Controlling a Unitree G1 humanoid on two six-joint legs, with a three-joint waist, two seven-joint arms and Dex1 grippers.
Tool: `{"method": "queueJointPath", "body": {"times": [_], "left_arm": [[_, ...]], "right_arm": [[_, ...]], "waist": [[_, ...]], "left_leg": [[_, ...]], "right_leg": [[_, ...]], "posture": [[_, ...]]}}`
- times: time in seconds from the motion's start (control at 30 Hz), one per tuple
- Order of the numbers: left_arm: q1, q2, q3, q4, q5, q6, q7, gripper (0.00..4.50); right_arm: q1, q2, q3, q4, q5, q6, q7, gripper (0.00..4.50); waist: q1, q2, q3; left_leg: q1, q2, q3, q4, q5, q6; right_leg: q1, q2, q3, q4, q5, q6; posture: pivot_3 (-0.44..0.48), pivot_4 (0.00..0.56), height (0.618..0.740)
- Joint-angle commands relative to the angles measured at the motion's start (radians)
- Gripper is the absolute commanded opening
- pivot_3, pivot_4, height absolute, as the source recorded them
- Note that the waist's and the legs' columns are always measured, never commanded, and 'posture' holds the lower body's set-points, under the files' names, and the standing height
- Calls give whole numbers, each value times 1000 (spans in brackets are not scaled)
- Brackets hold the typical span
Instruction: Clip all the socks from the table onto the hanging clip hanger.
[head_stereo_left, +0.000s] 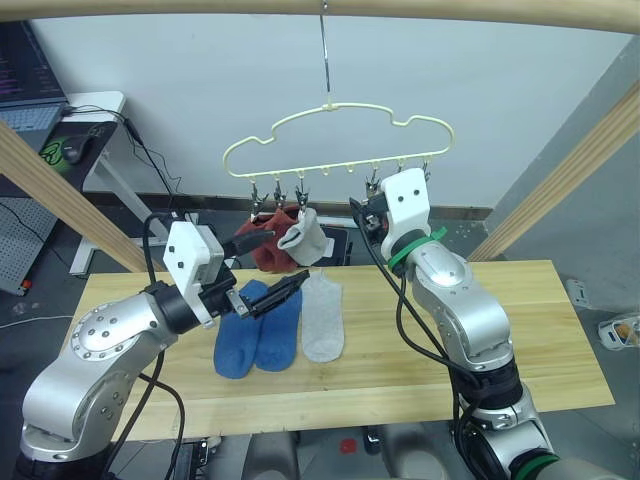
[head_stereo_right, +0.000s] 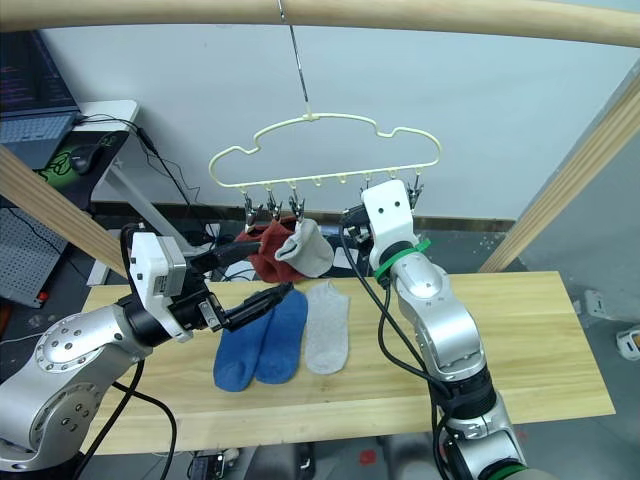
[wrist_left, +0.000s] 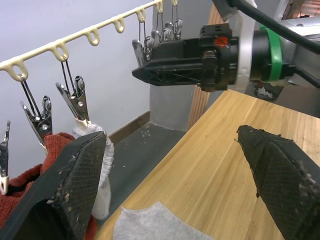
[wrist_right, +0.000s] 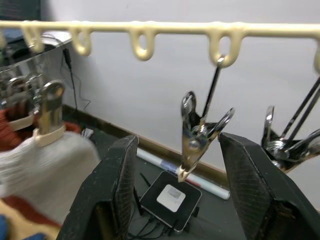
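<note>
Three socks lie flat on the counter (head_stereo_left: 520, 330): two blue socks (head_stereo_left: 258, 330) side by side and a grey sock on the counter (head_stereo_left: 323, 318) just at their 3 o'clock side. Two red socks (head_stereo_left: 272, 248) and a hanging grey sock (head_stereo_left: 308, 238) dangle from clips at the 9 o'clock end of the clip hanger (head_stereo_left: 335, 140), which hangs by its hook from a wooden pole (head_stereo_left: 400, 10). The left tool (head_stereo_left: 262, 270) is spread wide and holds nothing, one finger near the hanging grey sock, the other over the blue socks. The right tool (wrist_right: 175, 187) is raised toward the hanger's 3 o'clock end, its fingers partly open on either side of an empty clip (wrist_right: 197, 135), not touching it.
</note>
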Motion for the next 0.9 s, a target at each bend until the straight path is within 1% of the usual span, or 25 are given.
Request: {"method": "queueJointPath", "body": {"times": [0.03,0.3,0.33,0.37,0.43,0.9], "left_arm": [[-7,1,-1,-15,2,-15,-15,4490],[-6,-1,-5,-8,11,-19,-27,4490],[-5,-2,-5,-7,12,-20,-29,4490],[-4,-2,-6,-6,14,-20,-30,4490],[-3,-4,-6,-2,17,-21,-32,4490],[7,-11,-9,0,29,-20,-37,4490]], "right_arm": [[-28,23,-21,-15,-6,-46,-16,2667],[-35,49,-27,-9,-17,-58,-14,2667],[-34,50,-26,-10,-18,-58,-14,2363],[-32,51,-25,-11,-19,-58,-15,2263],[-29,52,-22,-12,-21,-58,-15,1835],[-59,72,-21,35,-38,-81,-22,1835]], "waist": [[0,0,0],[0,-1,-6],[0,-1,-6],[0,-1,-6],[0,-1,-6],[0,-1,-10]], "left_leg": [[0,0,0,0,0,0],[0,0,0,0,0,0],[0,0,0,0,0,0],[0,0,0,0,0,0],[0,0,0,1,0,0],[0,0,0,1,0,0]], "right_leg": [[0,0,0,0,0,0],[0,0,-1,0,1,-1],[0,0,-1,1,1,-2],[0,0,-1,1,1,-2],[0,0,-1,1,1,-2],[0,0,-1,1,1,-2]], "posture": [[-82,205,735],[-83,203,735],[-85,203,735],[-85,203,735],[-85,203,735],[-84,201,735]]}}
